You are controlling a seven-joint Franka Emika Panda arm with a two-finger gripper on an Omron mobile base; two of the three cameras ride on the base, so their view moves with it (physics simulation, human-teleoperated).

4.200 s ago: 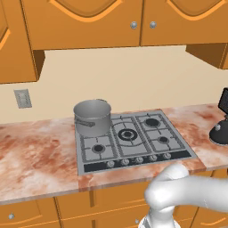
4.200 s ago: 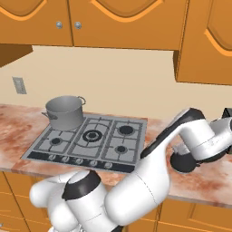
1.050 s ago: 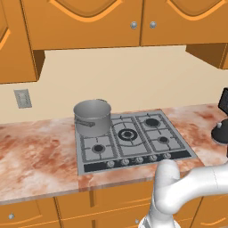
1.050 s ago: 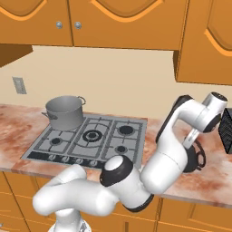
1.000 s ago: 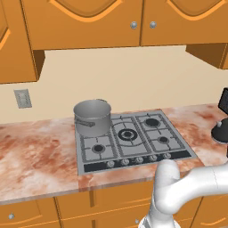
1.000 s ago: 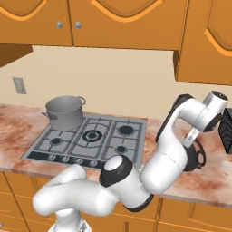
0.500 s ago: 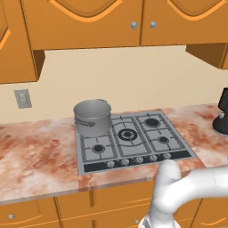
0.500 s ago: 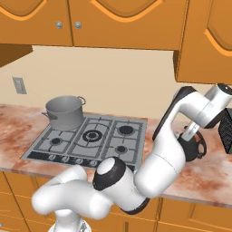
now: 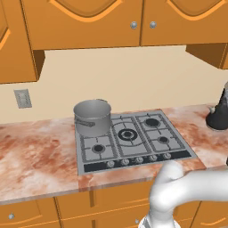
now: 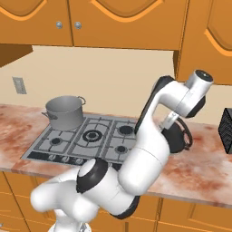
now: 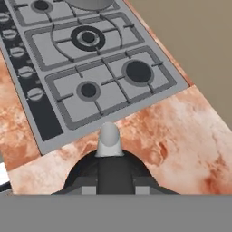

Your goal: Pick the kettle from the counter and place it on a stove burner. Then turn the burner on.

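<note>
The small black kettle [image 9: 216,118] hangs just above the marbled counter [image 9: 35,156] to the right of the cooktop, and its handle arches up into my gripper [image 10: 171,121], which is shut on it. From the right base view the kettle [image 10: 179,137] sits behind my forearm. In the hand view its dark rounded body [image 11: 111,171] and grey spout lie right below the camera, hiding my fingertips. Beyond it are the near right stove burner [image 11: 88,90] and the back right burner [image 11: 137,71].
A big grey steel pot [image 9: 92,116] stands on the back left burner. A row of knobs [image 9: 138,159] runs along the cooktop's front strip. A black boxy appliance [image 10: 226,124] stands on the counter at the far right. Orange cabinets hang overhead.
The kettle has risen off the counter in my gripper and shifted left toward the cooktop. The arm's wrist has lifted with it.
</note>
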